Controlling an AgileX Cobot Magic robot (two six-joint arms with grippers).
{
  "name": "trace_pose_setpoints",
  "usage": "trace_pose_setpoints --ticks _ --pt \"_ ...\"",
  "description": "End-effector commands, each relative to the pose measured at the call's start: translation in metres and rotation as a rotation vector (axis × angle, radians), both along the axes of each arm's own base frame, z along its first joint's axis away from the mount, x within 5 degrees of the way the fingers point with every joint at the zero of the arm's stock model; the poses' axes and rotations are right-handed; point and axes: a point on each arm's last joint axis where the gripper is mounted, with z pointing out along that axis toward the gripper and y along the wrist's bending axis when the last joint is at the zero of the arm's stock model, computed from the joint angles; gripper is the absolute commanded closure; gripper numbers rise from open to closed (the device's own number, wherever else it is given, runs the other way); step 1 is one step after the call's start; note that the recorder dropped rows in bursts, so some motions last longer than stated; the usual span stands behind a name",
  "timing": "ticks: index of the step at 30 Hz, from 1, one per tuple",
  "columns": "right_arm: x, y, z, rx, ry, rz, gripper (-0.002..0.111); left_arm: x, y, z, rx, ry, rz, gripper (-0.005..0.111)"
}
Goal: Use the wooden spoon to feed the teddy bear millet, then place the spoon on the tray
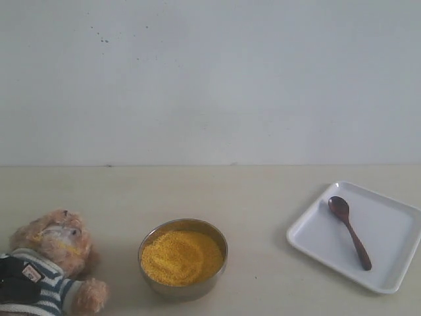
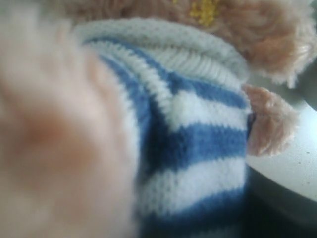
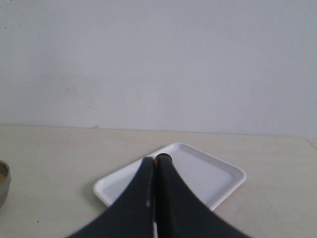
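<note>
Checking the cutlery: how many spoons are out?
1. The spoon lies on the white tray, on the right of the exterior view. None shows elsewhere, though the bear could hide another.

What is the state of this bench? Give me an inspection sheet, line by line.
Surface: pale, plain table.
Job's things: teddy bear lies at the left edge, yellow grains on its muzzle; millet fills a steel bowl mid-table; wooden spoon lies in the tray on the right, no gripper on it.
Clutter: nothing seen.
Grippers: right gripper shut, pointing at the tray; left gripper is probably the dark shape against the bear's body, open or shut cannot be told.
Cables: nothing seen.
Surroundings: plain white wall, a few dark specks.
</note>
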Motion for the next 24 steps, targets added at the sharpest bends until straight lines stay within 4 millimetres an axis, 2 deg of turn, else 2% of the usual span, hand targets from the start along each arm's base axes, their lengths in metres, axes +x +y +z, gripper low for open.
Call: trace_pose_setpoints --ticks 1,12,24 --pt "-0.001 0.0 0.001 0.002 -0.01 -0.004 0.108 0.003 0.003 -0.002 0.012 -0.004 0.02 0.049" --pt "-0.001 0.0 0.001 0.002 -0.01 -0.004 0.108 0.005 0.004 -0.014 0.013 0.035 0.027 0.049" --pt "-0.001 0.0 0.001 0.002 -0.01 -0.004 0.108 0.007 -0.002 -0.007 -0.066 0.042 -0.03 0.049"
